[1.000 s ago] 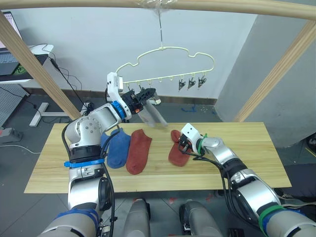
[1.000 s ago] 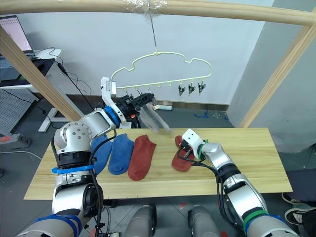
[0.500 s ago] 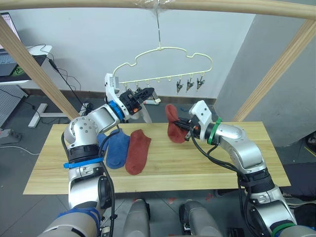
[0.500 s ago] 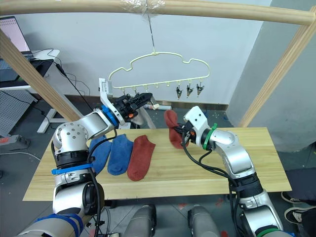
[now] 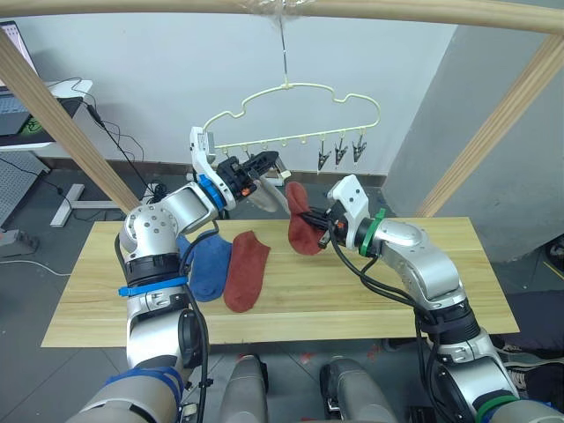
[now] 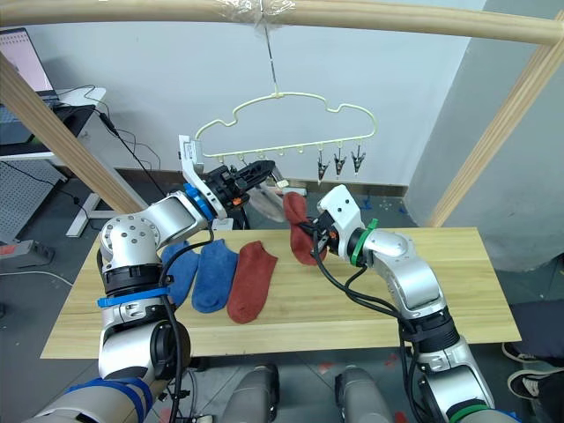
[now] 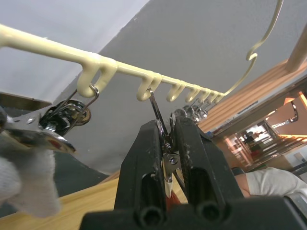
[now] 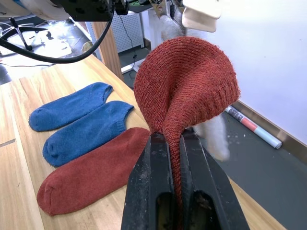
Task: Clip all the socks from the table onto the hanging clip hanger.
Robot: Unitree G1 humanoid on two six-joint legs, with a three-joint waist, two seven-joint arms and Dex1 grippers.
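Note:
The pale-yellow clip hanger (image 5: 300, 88) hangs from the top bar. My left gripper (image 5: 267, 162) is raised to its lower bar and shut on a metal clip (image 7: 162, 143). A light grey sock (image 6: 270, 203) hangs from the neighbouring clip. My right gripper (image 5: 322, 226) is shut on a rust-red sock (image 8: 187, 86), held in the air just right of the grey sock and below the clips. On the table (image 5: 397, 300) lie two blue socks (image 5: 211, 264) side by side and another rust-red sock (image 5: 247, 269).
A round-barred wooden frame surrounds the table: top bar (image 5: 397, 11), slanted posts at left (image 5: 62, 115) and right (image 5: 493, 123). Three free clips (image 5: 339, 152) hang at the hanger's right end. A desk (image 5: 26, 110) and floor cables lie behind at left.
My right gripper lifted the rust-red sock off the table and carried it up and left toward the hanger. My left gripper stayed at the clip; the grey sock swung.

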